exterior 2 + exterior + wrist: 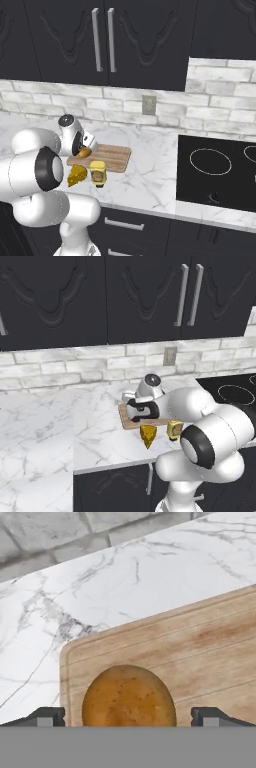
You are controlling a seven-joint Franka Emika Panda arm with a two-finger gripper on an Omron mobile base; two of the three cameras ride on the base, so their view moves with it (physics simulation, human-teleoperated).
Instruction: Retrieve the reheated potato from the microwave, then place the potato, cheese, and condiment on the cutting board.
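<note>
Golden-brown, the potato [128, 696] lies on the cutting board [200, 647] near its corner, between the two tips of the hand [128, 716], which stand wide apart on either side of it. The cheese [76, 176] and the condiment [98, 173] sit on the marble counter [150, 175], just beside the board's front edge.

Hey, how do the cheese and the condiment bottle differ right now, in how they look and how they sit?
The cheese is a plain yellow wedge; the bottle is a capped boxy shape with a darker label. The cheese looks lower and wider, while the bottle stands upright and slightly taller. Both are yellow and sit on the counter just in front of the cutting board, not on it.
</note>
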